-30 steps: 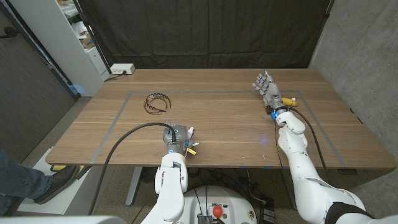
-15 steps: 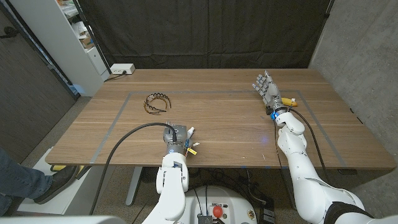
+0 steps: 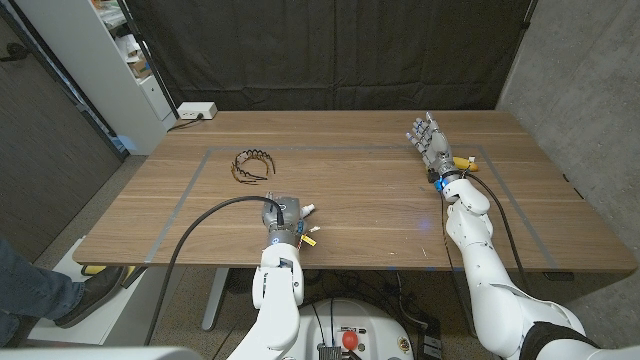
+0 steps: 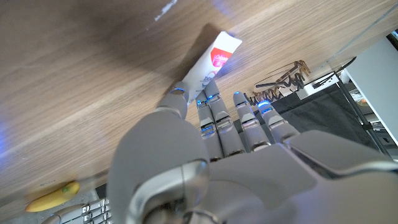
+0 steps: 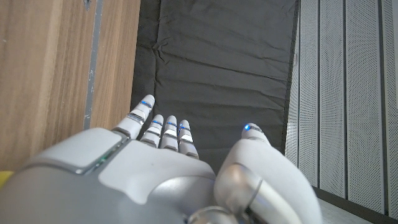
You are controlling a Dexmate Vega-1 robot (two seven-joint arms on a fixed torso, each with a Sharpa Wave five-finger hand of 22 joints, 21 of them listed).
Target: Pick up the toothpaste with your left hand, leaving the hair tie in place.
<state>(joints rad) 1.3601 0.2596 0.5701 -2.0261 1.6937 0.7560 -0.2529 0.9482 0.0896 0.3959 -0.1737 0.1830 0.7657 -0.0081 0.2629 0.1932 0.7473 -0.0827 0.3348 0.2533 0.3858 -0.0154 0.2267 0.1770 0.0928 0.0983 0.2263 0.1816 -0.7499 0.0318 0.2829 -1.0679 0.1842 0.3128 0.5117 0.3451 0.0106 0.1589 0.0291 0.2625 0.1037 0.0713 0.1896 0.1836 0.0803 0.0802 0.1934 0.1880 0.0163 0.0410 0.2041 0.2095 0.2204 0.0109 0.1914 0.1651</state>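
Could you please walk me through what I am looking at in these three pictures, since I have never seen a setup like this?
This is a two-armed robot standing at a wooden table, and each arm ends in a five-finger hand. The wide picture comes from a camera on its head, looking down. There the left hand is near the table's front edge and the right hand is farther back on the right. The other two pictures come from cameras on the wrists, looking along the palm of each hand, so they appear turned. In the left wrist view the left hand's fingers reach over a white tube of toothpaste lying on the wood; whether they grip it yet I cannot tell. A dark, spiky hair tie lies farther back on the table. The right hand holds nothing, fingers apart.
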